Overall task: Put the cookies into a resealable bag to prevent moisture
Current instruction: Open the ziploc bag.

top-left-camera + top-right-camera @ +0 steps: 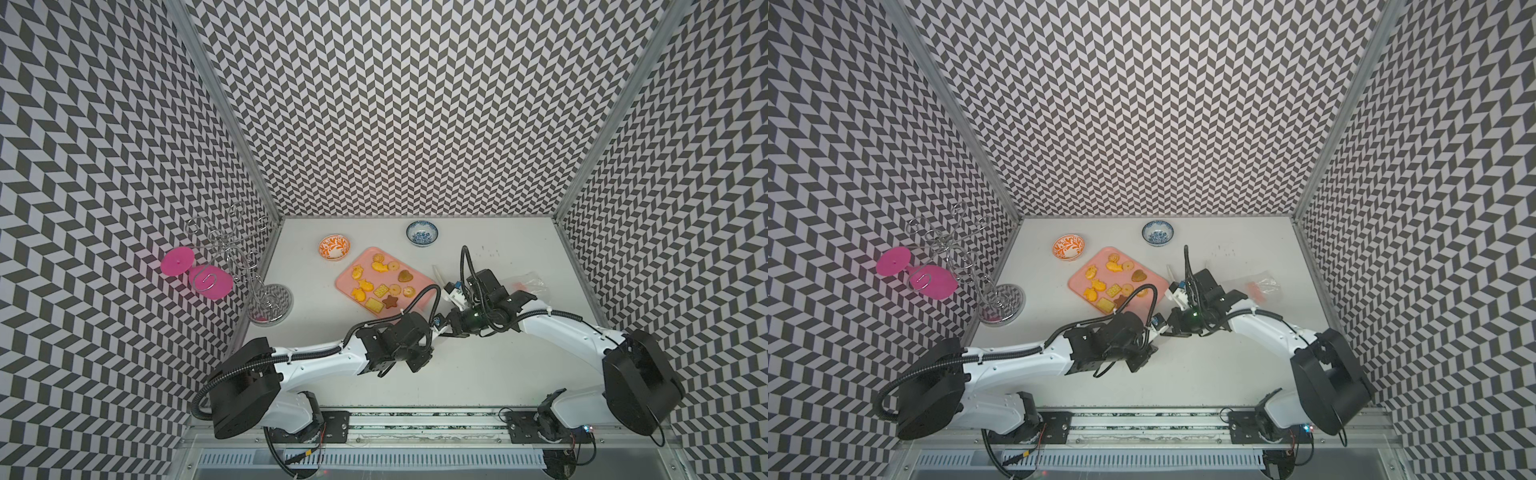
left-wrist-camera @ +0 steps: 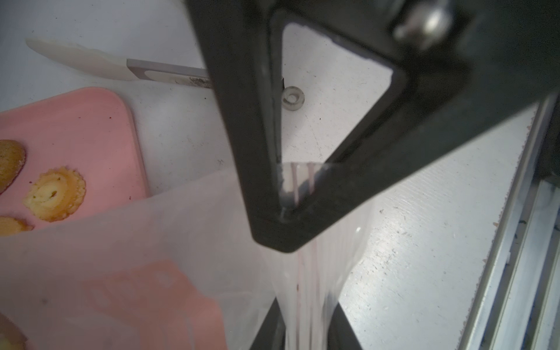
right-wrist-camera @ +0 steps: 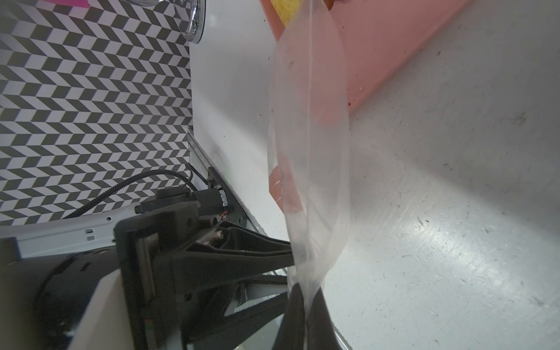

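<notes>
- Nearest, over the middle of the surface (image 1: pixel 478 374), the two arms meet tip to tip, just off the near right corner of the pink tray (image 1: pixel 345 279). The resealable bag (image 3: pixel 309 121) is held between them: clear film with a reddish patch, and no cookie showing inside.
- The right jaws are fully closed, with the bag's edge pinched between them.
- The left jaws stand narrow on the same striped zip edge, just beside the right ones. The film passes between them in the left wrist view, and they look clamped on it.
- The step in hand looks like opening the bag, with both arms holding its mouth and no loading begun.
- The next move probably calls for easing the two grips apart so the zip parts. That works only if each pair of jaws holds one lip alone, and I cannot tell that here. A hard pull could slip the thin film free.
- A little farther and to the left, the cookies (image 1: pixel 380 290) all lie on the tray, yellow-orange ones plus a dark heart and a dark star.
- Just beyond the arms lies a white-handled tool (image 2: pixel 91 60), and right of it a loose piece of clear plastic (image 1: pixel 530 282).
- Farthest back sit an orange bowl (image 1: pixel 334 247) and a blue bowl (image 1: pixel 422 233).
</notes>
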Motion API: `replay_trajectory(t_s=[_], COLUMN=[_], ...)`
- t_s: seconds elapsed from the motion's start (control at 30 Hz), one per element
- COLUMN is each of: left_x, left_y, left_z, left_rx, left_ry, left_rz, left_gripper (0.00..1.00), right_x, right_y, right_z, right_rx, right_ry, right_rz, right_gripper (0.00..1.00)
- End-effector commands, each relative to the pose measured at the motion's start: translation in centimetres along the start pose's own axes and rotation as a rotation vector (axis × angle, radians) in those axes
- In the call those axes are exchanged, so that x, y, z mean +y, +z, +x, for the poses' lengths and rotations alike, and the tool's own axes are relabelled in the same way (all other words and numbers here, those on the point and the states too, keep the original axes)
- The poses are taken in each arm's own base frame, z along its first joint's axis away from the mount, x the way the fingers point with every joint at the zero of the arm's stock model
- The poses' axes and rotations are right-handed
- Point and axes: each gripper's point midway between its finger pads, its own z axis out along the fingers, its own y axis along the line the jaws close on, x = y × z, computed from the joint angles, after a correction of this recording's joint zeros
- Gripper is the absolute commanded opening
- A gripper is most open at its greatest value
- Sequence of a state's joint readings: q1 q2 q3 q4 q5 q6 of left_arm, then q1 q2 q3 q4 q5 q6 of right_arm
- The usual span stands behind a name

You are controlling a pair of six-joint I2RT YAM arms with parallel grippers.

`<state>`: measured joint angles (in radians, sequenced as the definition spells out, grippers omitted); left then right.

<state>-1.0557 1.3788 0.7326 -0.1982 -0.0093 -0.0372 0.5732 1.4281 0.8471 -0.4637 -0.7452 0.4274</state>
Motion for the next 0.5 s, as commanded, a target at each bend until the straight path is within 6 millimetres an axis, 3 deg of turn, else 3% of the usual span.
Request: replay_trajectory(t_s=[0.0,0.1,0.23,0.33,0.47], left_x=[0.6,1.2,1.2,0.8,-0.1], left_y=[-0.6,-0.5,-0.6,-1.2,-2.0], left_z=[-0.6,-0.8,-1.3,-2.1,-3.0], left_rx=[-0.011,-0.008,0.0,-0.003,0.015], left_ry=[-0.001,-0.022,-0.04,-0.082,-0.243], left_rz=[-0.009,-0.002,0.015,0.054,0.143], left_gripper=[0.18,0.07,0.01,0.0,0.0], right_x=[0.7,0.9,0.9,1.5,3.2], right_y=[-0.1,-0.2,-0.2,-0.6,-1.8], right_z=[0.0,0.1,0.0,-0.8,-2.8], right_rx=[-0.013,-0.014,-0.019,-0.054,-0.154], right_ry=[-0.047,-0.047,-0.051,-0.073,-0.129], right_rz=[-0.032,-0.041,-0.036,-0.044,-0.071], right_gripper=[0.0,0.0,0.02,0.15,0.46])
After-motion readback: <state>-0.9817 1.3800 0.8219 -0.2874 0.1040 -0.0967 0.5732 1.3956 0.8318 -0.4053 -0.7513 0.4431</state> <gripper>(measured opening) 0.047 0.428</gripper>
